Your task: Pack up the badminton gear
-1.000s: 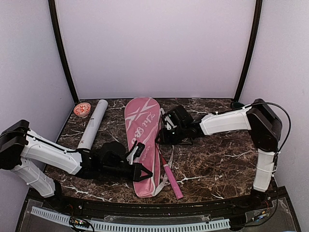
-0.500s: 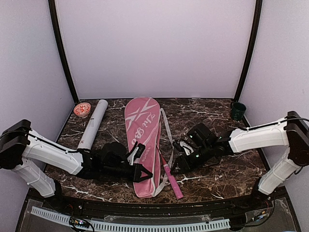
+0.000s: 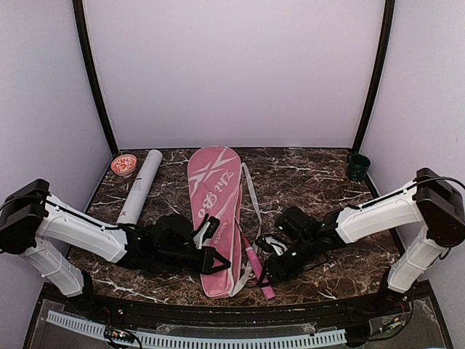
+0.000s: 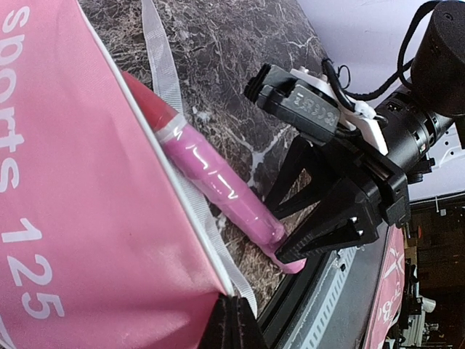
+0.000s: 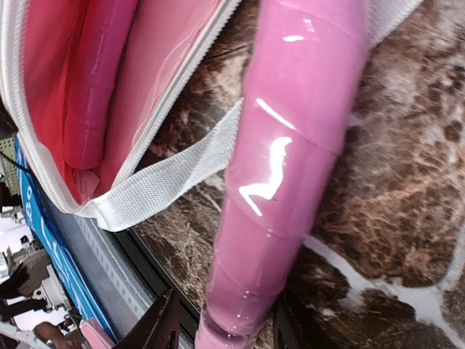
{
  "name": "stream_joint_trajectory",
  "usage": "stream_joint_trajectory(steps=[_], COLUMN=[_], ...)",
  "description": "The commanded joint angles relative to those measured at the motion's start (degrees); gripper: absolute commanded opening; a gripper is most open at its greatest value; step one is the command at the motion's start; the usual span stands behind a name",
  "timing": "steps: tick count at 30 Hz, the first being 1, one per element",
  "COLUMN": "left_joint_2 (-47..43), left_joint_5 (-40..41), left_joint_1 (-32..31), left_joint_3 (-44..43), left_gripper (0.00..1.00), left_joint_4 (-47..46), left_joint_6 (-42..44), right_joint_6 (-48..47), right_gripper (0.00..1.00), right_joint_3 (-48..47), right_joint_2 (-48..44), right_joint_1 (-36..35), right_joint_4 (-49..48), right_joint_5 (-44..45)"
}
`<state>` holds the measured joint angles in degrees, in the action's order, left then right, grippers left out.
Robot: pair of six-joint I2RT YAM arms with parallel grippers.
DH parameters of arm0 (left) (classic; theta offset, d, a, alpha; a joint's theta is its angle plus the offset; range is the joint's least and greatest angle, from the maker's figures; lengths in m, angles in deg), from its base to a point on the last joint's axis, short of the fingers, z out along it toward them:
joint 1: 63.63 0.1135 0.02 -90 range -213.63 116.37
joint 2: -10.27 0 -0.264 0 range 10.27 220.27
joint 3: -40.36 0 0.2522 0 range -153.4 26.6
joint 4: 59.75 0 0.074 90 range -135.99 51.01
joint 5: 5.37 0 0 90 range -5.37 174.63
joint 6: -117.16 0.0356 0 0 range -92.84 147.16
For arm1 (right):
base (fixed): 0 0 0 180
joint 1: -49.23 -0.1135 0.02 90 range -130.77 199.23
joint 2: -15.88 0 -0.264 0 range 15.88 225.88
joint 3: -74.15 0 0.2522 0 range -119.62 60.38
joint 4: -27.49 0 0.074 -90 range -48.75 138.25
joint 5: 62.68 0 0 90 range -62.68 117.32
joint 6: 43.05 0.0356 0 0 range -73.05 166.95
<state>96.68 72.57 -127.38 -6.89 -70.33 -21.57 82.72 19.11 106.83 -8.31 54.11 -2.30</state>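
The long pink racket bag [image 3: 213, 211] lies lengthwise mid-table, its near end open. My left gripper [image 3: 211, 256] is shut on the bag's near edge, seen in the left wrist view [image 4: 234, 320]. One racket's pink handle [image 3: 256, 265] sticks out of the bag toward the table's front edge. My right gripper [image 3: 267, 279] is open, with its fingers either side of that handle's butt end [image 5: 290, 145]. A second pink handle [image 5: 98, 80] lies inside the bag. The white tube [image 3: 139, 187] lies at the back left. No shuttlecocks show.
A small round red-and-white lid [image 3: 124, 165] sits beside the tube's far end. A dark green cup [image 3: 357, 166] stands at the back right. The bag's white strap [image 3: 251, 200] trails along its right side. The table's black front rim [image 3: 240, 309] is just past the handle end.
My right arm has swung from the bag's far middle to the near edge, over the sticking-out handle's end. The green cup is now uncovered. The left arm has not moved.
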Motion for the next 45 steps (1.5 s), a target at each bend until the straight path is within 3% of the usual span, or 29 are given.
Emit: stream_joint_trajectory(steps=[1, 16, 20, 33, 45], left_joint_2=[0.38, 2.32, 2.32, 3.40, 3.72], left_joint_5=[-1.17, -3.31, -3.42, -5.20, -8.34], left_joint_1=[0.31, 0.11, -0.06, -0.41, -1.37], left_joint_3=[-1.67, -2.27, -2.45, -2.63, -4.59], left_gripper=[0.00, 0.00, 0.00, 0.00, 0.00], left_joint_4=[-1.70, -3.02, -2.85, -3.04, -4.78], left_joint_6=[0.14, 0.03, 0.19, 0.74, 2.06], right_joint_6=[1.63, 6.82, 7.74, 10.02, 15.93], right_gripper=[0.42, 0.06, 0.00, 0.00, 0.00], right_joint_3=[-0.18, -0.87, -1.48, -6.30, -7.61], right_joint_2=[2.78, 1.59, 1.17, 2.47, 9.52], right_joint_1=[-0.47, -0.38, -0.23, 1.11, 1.11], right_joint_4=[-3.87, -8.07, -9.60, -14.23, -27.94], right_joint_5=[-0.37, 1.71, 2.45, 3.35, 2.50])
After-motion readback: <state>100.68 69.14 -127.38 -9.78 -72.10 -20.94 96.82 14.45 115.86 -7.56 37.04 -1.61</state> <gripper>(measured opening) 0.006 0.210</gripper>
